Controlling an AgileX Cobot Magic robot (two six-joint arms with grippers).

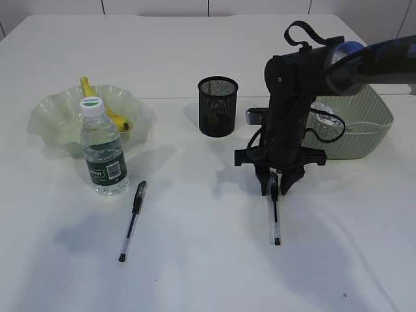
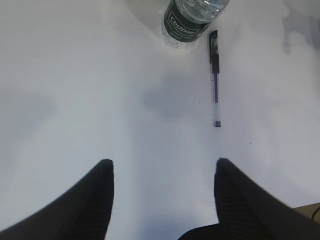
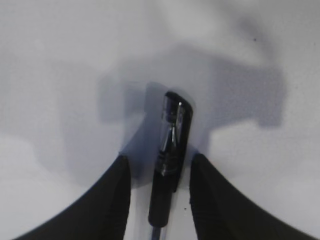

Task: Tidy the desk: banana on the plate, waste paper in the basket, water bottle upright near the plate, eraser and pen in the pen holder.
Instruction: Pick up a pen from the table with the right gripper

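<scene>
My right gripper (image 1: 275, 188) (image 3: 160, 159) points down at the table and stands open, its two fingers on either side of the capped end of a black pen (image 1: 275, 221) (image 3: 172, 135), with small gaps on both sides. A second pen (image 1: 133, 221) (image 2: 215, 80) lies left of centre beside the upright water bottle (image 1: 104, 149) (image 2: 190, 20). The banana (image 1: 107, 110) lies on the green plate (image 1: 52, 123). The black mesh pen holder (image 1: 218, 106) stands mid-table. Crumpled waste paper (image 1: 325, 120) sits in the basket (image 1: 367, 123). My left gripper (image 2: 163, 162) is open over bare table. The eraser is out of view.
The right arm reaches in from the upper right, over the basket's left side. The pen holder stands just behind and left of the right gripper. The white table runs wide toward the front edge.
</scene>
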